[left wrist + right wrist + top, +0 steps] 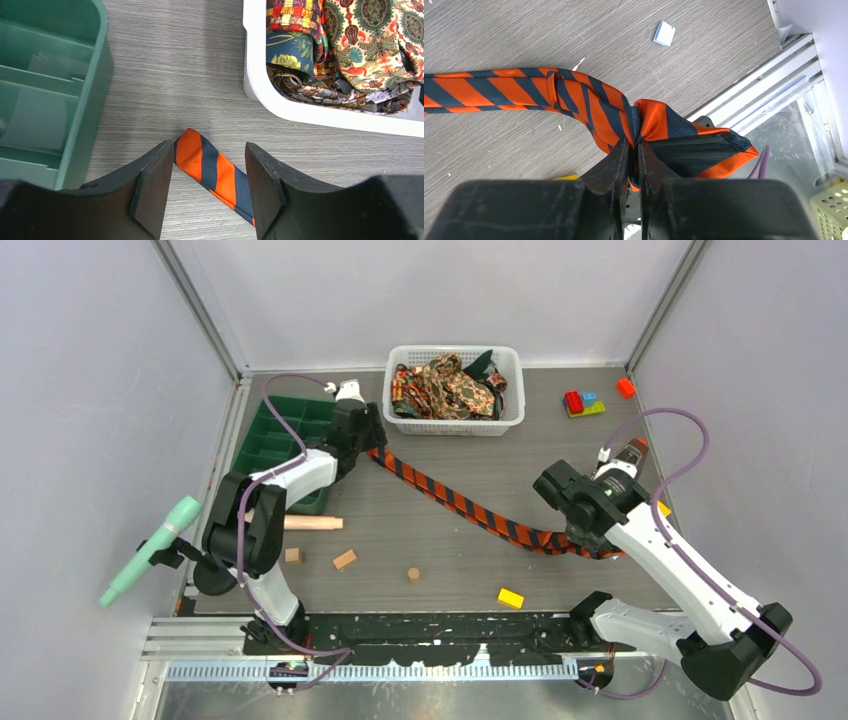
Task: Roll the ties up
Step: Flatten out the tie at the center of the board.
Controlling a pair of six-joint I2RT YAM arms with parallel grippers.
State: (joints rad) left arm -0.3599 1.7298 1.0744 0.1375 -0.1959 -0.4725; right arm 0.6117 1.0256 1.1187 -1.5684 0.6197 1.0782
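An orange-and-dark striped tie (450, 498) lies stretched diagonally across the table. Its narrow end (212, 167) rests flat on the table below the fingers of my left gripper (209, 146), which stands open above it without touching. My right gripper (634, 145) is shut on the bunched wide end of the tie (684, 135), near the table's right front edge; the pointed tip fans out to the right of the fingers. More patterned ties (445, 385) lie heaped in the white mesh basket (455, 427) at the back.
A green compartment tray (275, 435) sits just left of my left gripper (365, 445). Wooden blocks (344, 559) and a dowel (310, 523) lie front left, a yellow block (511, 597) at front centre. Toy bricks (585, 403) are back right.
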